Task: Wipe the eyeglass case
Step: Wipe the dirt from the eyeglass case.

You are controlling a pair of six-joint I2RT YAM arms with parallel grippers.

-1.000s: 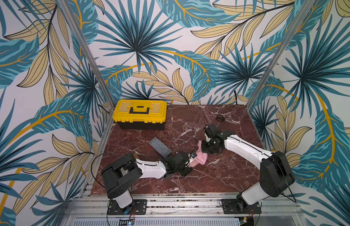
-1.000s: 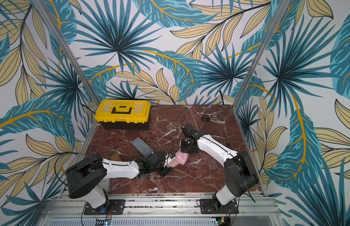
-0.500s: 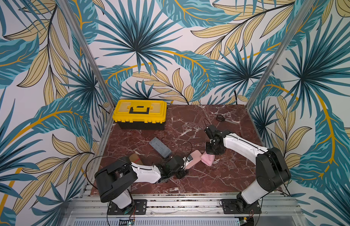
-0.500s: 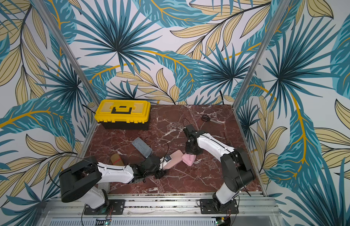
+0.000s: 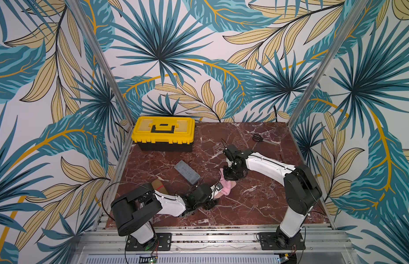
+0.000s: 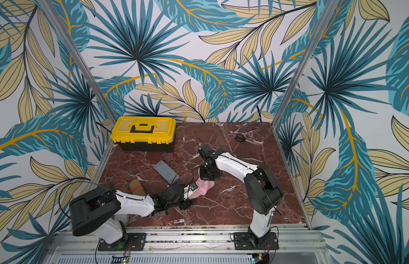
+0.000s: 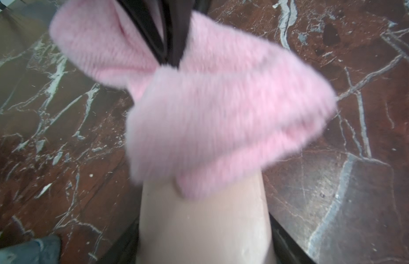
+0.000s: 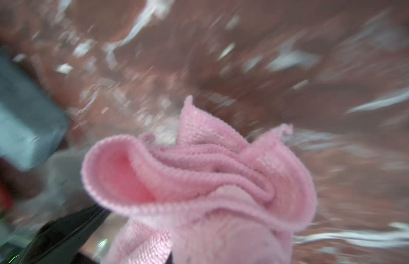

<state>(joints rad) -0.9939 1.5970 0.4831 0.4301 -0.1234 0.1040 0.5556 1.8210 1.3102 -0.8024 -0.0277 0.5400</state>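
A pale beige eyeglass case [image 7: 203, 228] lies low over the marble, and my left gripper [image 7: 205, 248] is shut on its near end. In both top views the left gripper [image 5: 214, 196] [image 6: 189, 194] is at the front centre, with the eyeglass case [image 5: 220, 194] pointing toward the right arm. A fluffy pink cloth [image 7: 221, 118] [image 8: 199, 178] is draped over the case's far half. My right gripper [image 5: 230, 177] [image 6: 206, 177] hangs above it, shut on the cloth [image 5: 228, 186]. Its black fingers [image 7: 169, 34] pinch a fold. The far end of the case shows past the cloth.
A yellow toolbox [image 5: 163, 131] stands at the back left. A grey-blue oblong box [image 5: 187, 172] lies just behind the left gripper, and a brown roll with a red band [image 5: 159, 185] lies beside the left forearm. Scissors [image 5: 258, 137] are at the back right.
The right gripper slid the pink cloth out past the case's far end, then back along the case toward the left gripper. The left arm shifted slightly and kept its hold.
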